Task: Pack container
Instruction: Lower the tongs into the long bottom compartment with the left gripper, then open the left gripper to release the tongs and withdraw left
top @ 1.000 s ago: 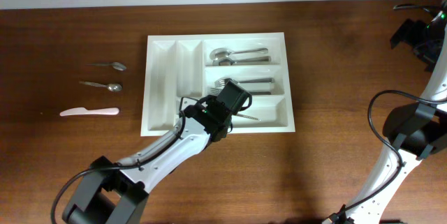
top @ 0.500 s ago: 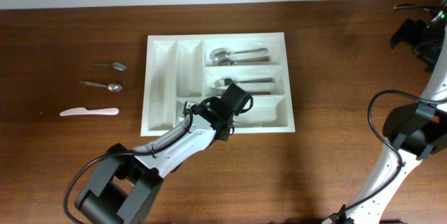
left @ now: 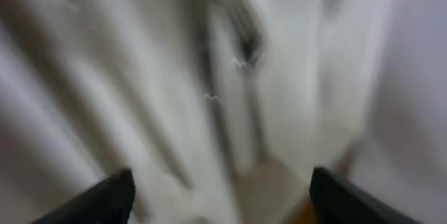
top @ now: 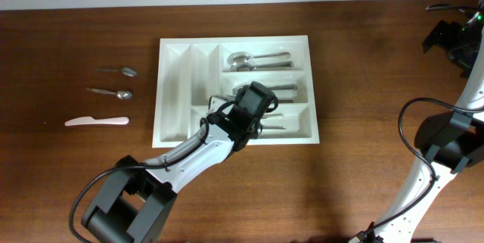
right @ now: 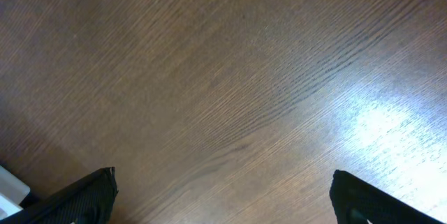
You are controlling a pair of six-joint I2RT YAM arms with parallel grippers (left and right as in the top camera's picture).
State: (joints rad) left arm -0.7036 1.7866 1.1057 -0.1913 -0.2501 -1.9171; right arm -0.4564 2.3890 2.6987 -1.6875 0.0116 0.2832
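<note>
The container (top: 174, 91) is a large white cutlery tray in the middle of the table. Its right-hand compartments hold spoons (top: 249, 61), forks (top: 276, 89) and thin metal pieces (top: 274, 126) in the nearest one. My left gripper (top: 253, 107) hovers over the tray's right half. In the blurred left wrist view its fingers (left: 112, 197) stand wide apart over white tray (left: 293, 77), nothing between them. My right gripper (right: 223, 196) is open over bare wood, far from the tray.
Left of the tray lie two small spoons (top: 121, 70) (top: 113, 92) and a white knife (top: 96, 121). The right arm (top: 454, 38) stands at the table's far right edge with black cables looping beside it.
My left gripper has opened and let go of a metal piece in the tray's nearest right compartment, then shifted a little toward the back. The right arm has not moved.
</note>
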